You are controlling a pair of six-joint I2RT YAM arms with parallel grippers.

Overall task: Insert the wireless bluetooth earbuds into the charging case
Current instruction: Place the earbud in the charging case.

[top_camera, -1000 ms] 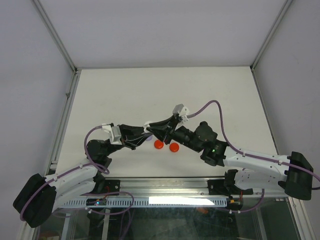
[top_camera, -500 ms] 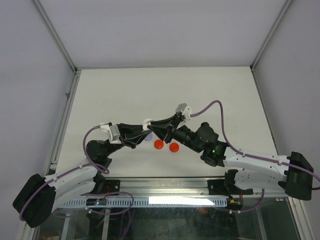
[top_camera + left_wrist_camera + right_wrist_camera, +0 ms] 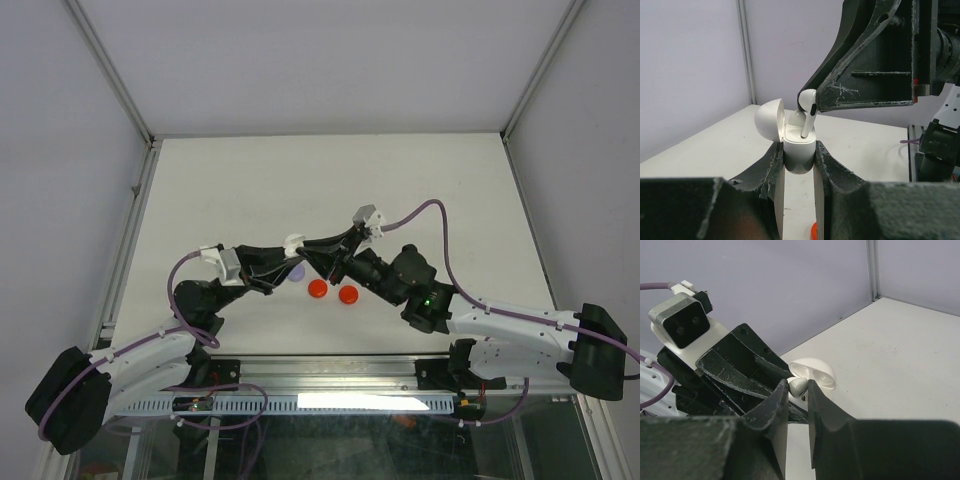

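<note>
White table (image 3: 250, 180), mid-frame: left gripper (image 3: 798, 150) clamps the open case (image 3: 799, 159), right gripper (image 3: 797, 386) pinches an earbud (image 3: 808, 105) half into it; next it likely needs pressing home.

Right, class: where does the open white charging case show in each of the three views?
Top external: case, just left of centre, in the left tool.
Left wrist: case at centre, upright in that tool, lid open to the left.
Right wrist: centre, only its lid shows, behind the right tool.
Shared landmark: the white earbud at the case's mouth, clear in both wrist views.
</note>
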